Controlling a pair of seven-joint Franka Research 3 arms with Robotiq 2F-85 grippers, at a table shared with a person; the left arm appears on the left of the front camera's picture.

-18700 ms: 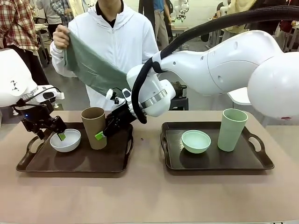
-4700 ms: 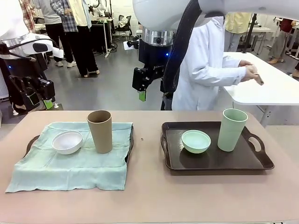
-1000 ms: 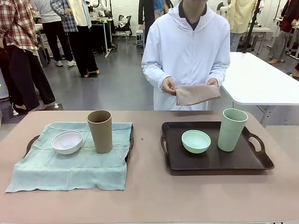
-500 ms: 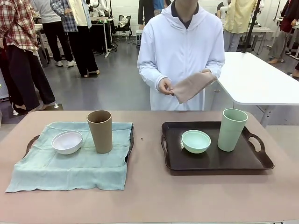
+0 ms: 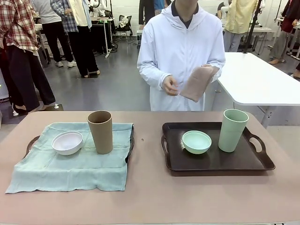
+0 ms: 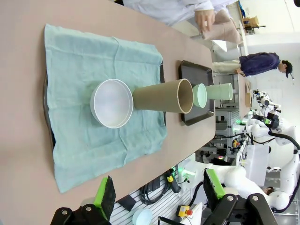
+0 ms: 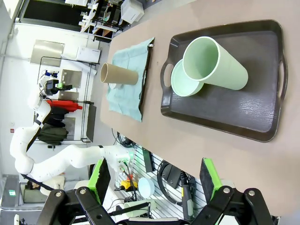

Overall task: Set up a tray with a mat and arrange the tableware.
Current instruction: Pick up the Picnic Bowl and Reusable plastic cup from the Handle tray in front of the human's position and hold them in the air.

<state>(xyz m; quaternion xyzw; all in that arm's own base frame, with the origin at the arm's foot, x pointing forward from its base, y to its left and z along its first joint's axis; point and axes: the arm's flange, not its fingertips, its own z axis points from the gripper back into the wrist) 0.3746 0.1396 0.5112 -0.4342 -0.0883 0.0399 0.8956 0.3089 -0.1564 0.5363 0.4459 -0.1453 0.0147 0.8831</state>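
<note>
My left gripper (image 6: 159, 190) and right gripper (image 7: 153, 176) hung wide open, holding nothing. One white bowl (image 5: 67, 142) and one brown cup (image 5: 100, 131) stood on the mat (image 5: 70, 171) over the left tray (image 5: 130, 145). One green bowl (image 5: 196, 141) and one green cup (image 5: 232, 130) stood on the right tray (image 5: 215, 164).

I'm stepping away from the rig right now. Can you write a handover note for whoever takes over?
Open and empty, both away from the trays: left pincer, right pincer.
Done: left tray has the green mat over it, with the white bowl and tan cup standing on the mat.
Not done: right tray has no mat; the mint bowl and mint cup stand on its bare surface.
The person across the table holds a tan cloth.
Left, probably: lift the mint bowl and cup, let the cloth go down, then set them back.
</note>
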